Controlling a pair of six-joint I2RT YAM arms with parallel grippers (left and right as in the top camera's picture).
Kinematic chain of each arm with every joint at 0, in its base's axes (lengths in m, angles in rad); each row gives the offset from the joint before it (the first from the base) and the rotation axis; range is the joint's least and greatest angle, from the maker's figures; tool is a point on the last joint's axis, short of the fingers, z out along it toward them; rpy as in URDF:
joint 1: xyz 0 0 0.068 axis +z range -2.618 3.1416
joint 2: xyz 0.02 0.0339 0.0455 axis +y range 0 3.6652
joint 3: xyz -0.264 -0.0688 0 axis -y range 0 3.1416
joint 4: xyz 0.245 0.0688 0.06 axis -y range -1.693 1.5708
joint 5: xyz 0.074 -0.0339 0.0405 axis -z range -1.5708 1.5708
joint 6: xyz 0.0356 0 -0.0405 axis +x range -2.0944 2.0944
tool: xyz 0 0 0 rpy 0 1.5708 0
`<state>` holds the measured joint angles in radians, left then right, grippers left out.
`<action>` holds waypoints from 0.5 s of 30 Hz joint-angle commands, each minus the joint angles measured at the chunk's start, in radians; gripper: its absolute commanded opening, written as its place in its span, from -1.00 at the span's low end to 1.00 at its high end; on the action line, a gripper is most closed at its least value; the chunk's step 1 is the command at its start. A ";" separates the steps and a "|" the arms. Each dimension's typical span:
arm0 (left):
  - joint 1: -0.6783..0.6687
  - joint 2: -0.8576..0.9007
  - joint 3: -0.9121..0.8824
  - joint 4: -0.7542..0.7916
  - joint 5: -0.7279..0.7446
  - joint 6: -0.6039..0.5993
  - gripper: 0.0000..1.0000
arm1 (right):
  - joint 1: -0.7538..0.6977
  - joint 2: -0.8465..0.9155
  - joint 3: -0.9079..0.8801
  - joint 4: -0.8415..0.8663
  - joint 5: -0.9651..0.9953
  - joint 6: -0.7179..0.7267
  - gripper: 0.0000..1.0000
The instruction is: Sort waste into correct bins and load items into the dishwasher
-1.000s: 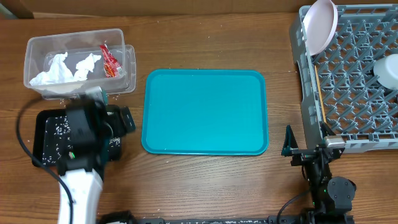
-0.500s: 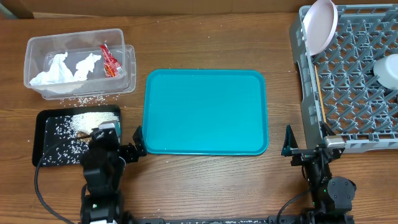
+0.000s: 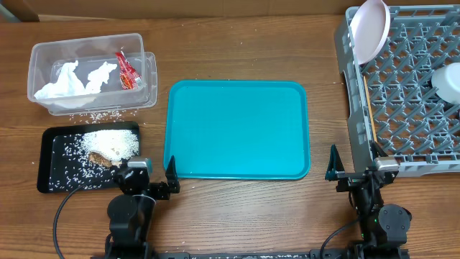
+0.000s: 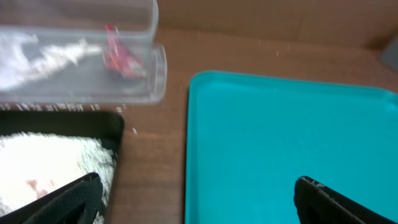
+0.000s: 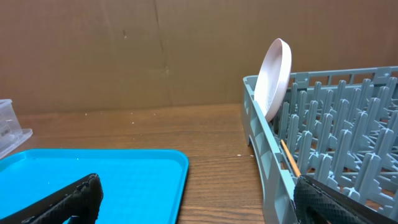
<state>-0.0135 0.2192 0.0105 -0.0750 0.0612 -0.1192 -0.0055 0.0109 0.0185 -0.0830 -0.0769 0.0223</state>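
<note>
The clear tub (image 3: 43,52) at the far left holds white tissues (image 3: 68,79) and a red wrapper (image 3: 126,70); it also shows in the left wrist view (image 4: 140,87). The black tray (image 3: 50,176) holds white rice (image 3: 115,142) and a brown piece of food (image 3: 97,158). The grey rack (image 3: 402,93) at the right holds a white plate (image 3: 370,27), a white dish (image 3: 447,80) and chopsticks (image 3: 369,108). My left gripper (image 3: 152,183) is open and empty at the teal tray's near left corner. My right gripper (image 3: 353,173) is open and empty beside the rack's near corner.
A large teal tray (image 3: 237,128) lies bare in the middle of the wooden table. Loose rice grains (image 3: 100,115) lie on the wood between the tub and the black tray. The rack wall stands close to my right gripper.
My left arm has drawn back from over the black tray to the table's near edge, uncovering the rice and the brown food. The right arm has not moved.
</note>
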 commanded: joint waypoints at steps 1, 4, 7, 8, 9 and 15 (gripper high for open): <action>-0.004 -0.062 -0.006 -0.002 -0.039 0.031 1.00 | 0.005 -0.008 -0.010 0.004 0.009 0.001 1.00; -0.004 -0.075 -0.006 -0.003 -0.039 0.044 1.00 | 0.005 -0.008 -0.010 0.004 0.009 0.001 1.00; -0.004 -0.084 -0.006 -0.003 -0.040 0.054 0.99 | 0.005 -0.008 -0.010 0.004 0.009 0.001 1.00; -0.004 -0.090 -0.006 -0.003 -0.040 0.059 1.00 | 0.005 -0.008 -0.010 0.004 0.009 0.001 1.00; -0.004 -0.100 -0.006 -0.003 -0.040 0.066 0.99 | 0.005 -0.008 -0.010 0.004 0.009 0.001 1.00; -0.004 -0.216 -0.006 -0.003 -0.040 0.117 1.00 | 0.005 -0.008 -0.010 0.004 0.009 0.001 1.00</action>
<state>-0.0135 0.0692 0.0105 -0.0776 0.0326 -0.0555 -0.0055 0.0109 0.0185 -0.0826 -0.0769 0.0227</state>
